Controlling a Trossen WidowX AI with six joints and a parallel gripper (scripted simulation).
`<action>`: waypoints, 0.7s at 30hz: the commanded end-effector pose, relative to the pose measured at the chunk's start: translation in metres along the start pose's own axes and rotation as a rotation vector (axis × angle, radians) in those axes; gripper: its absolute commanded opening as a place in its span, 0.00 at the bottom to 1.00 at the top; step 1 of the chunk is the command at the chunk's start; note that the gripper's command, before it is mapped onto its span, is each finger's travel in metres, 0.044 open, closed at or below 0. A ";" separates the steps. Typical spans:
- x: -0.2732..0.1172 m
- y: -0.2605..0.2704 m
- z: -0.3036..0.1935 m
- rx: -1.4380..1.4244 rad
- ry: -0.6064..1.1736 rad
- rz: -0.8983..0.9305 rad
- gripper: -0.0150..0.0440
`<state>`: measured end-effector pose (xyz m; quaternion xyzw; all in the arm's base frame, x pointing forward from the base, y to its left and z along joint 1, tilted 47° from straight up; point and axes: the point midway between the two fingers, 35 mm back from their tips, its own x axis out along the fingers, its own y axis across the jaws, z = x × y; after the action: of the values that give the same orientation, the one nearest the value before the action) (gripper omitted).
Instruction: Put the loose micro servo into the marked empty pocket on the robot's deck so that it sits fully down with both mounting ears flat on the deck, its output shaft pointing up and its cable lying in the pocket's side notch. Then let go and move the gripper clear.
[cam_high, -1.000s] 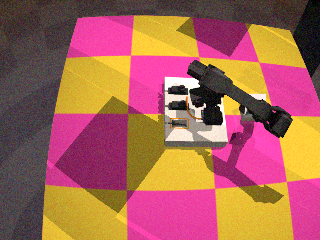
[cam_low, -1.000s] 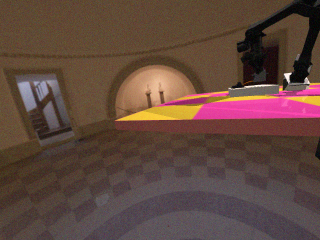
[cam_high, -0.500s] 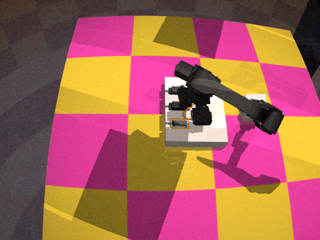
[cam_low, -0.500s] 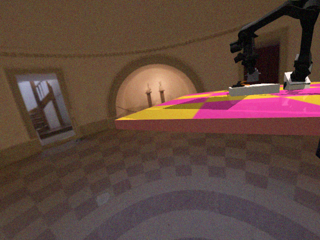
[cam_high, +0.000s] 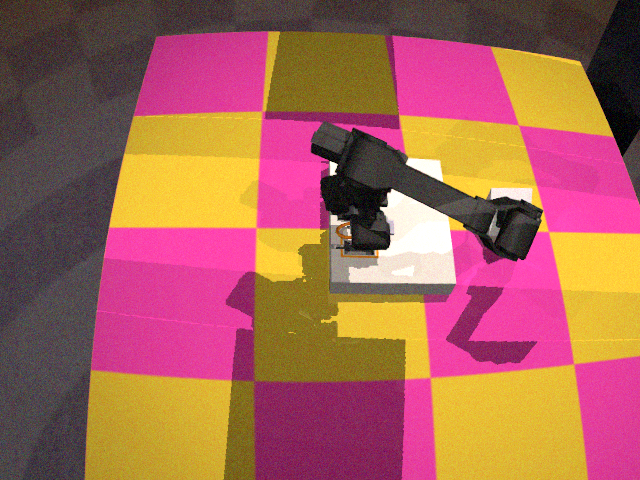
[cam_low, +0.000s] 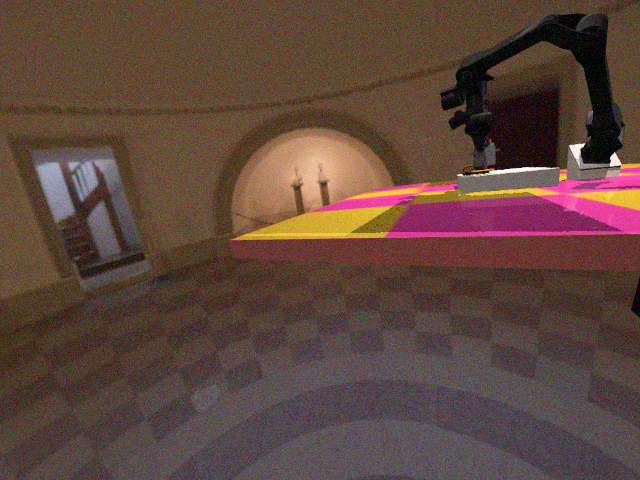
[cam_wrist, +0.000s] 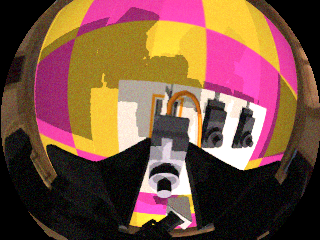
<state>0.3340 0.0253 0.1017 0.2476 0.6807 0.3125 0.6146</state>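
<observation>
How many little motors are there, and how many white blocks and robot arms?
Micro servos: 3, with one held in the gripper as micro servo and two seated in the deck
White blocks: 2, the deck and the arm's base block
Robot arms: 1
Total: 6

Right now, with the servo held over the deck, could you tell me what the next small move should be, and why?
Probably a slow, straight descent. The gripper is shut on the grey micro servo, which hangs above the white rectangular deck at the orange-outlined pocket. In the wrist view the servo looks not yet seated, and its orange cable arcs beside the pocket, so lower before releasing.
</observation>
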 end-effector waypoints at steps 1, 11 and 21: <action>-0.003 0.001 0.013 0.001 -0.012 0.001 0.25; 0.005 0.001 0.015 0.001 -0.012 0.001 0.25; 0.017 0.001 0.016 0.000 -0.012 0.002 0.25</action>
<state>0.3475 0.0401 0.0918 0.2450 0.6780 0.3137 0.6180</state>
